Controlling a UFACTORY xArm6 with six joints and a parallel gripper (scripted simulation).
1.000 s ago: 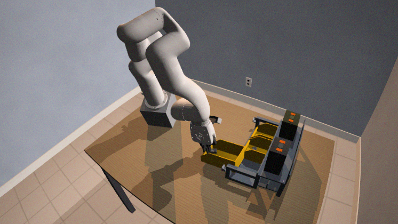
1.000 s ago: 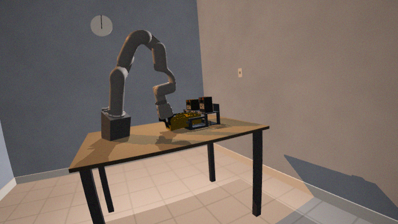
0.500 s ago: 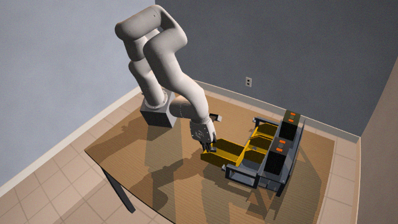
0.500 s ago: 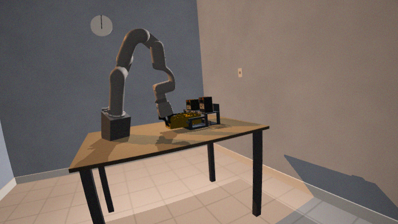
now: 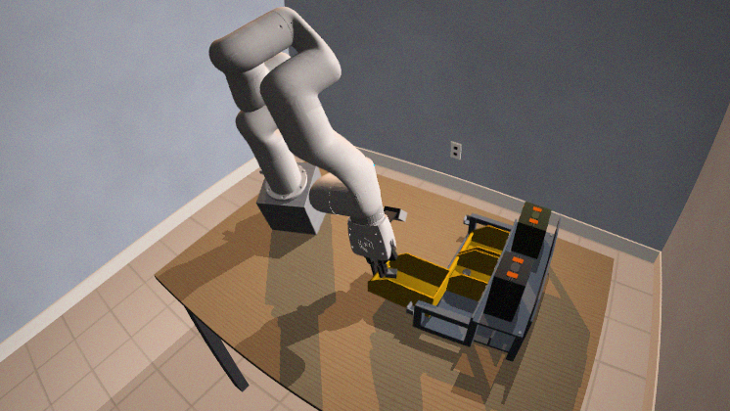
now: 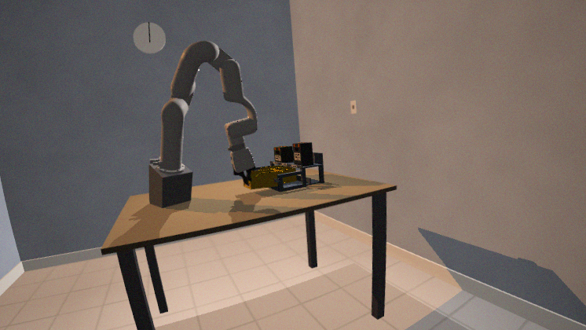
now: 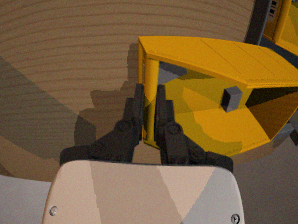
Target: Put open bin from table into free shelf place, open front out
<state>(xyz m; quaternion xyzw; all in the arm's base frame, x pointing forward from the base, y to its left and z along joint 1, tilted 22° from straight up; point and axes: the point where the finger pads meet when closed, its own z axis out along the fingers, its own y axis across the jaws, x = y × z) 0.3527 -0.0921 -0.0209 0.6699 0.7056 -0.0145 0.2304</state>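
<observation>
My gripper [image 5: 384, 270] [image 6: 245, 176] [image 7: 149, 97] is shut on the near end wall of the yellow open bin [image 5: 413, 283] [image 6: 266, 177] [image 7: 213, 56]. The bin lies lengthwise towards the dark grey shelf [image 5: 440, 320] [image 6: 291, 185], low over the table. Its far end reaches the shelf's front edge. A small grey part [image 7: 232, 98] lies inside it. Other yellow bins [image 5: 491, 238] [image 5: 479, 261] stand in the row on the shelf. A bare strip of shelf floor [image 5: 456, 301] shows at the near end of the row. I cannot tell whether the held bin touches the lip.
Two black boxes [image 5: 526, 237] [image 5: 504, 298] with orange marks stand on the shelf's upper board, behind and above the bins; they also show in the exterior view [image 6: 302, 153]. The arm's base block [image 5: 288, 214] [image 6: 169, 189] stands at the table's far left corner.
</observation>
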